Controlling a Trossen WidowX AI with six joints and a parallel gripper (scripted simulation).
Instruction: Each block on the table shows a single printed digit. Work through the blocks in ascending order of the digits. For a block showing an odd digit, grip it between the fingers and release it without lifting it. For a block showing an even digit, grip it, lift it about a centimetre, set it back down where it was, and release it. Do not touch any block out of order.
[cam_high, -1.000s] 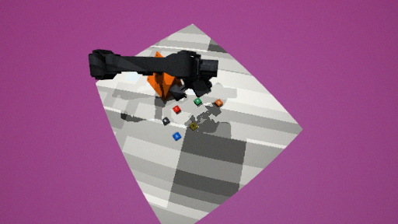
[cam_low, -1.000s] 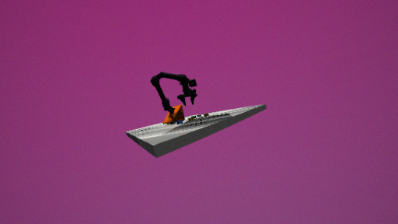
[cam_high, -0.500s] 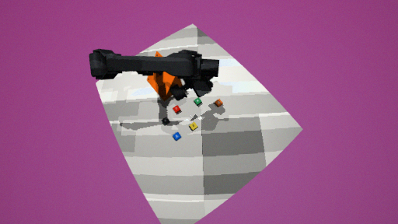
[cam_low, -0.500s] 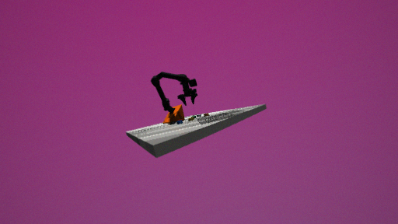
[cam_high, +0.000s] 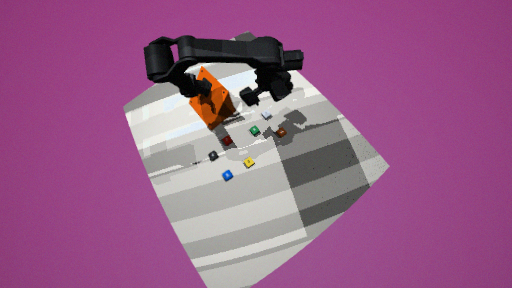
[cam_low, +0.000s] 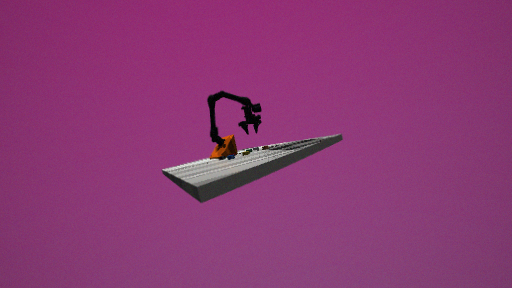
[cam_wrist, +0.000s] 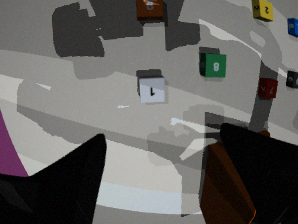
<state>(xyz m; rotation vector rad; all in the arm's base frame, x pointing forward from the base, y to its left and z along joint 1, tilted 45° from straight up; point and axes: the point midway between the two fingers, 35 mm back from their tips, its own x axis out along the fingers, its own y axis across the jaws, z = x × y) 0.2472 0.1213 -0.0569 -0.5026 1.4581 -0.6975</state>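
Observation:
My gripper is open and empty, high above the table. In the wrist view the white block shows 1 and lies ahead of the fingertips, touched by neither. The green block shows 8. The yellow block shows 2. The dark red block seems to show 7. The brown-orange block is cut by the top edge. Digits on it, the blue block and the black block are unclear.
The orange base mount stands beside the blocks, low in the wrist view beside the right finger. The table carries grey patches and shadows. The arm arches above its back part.

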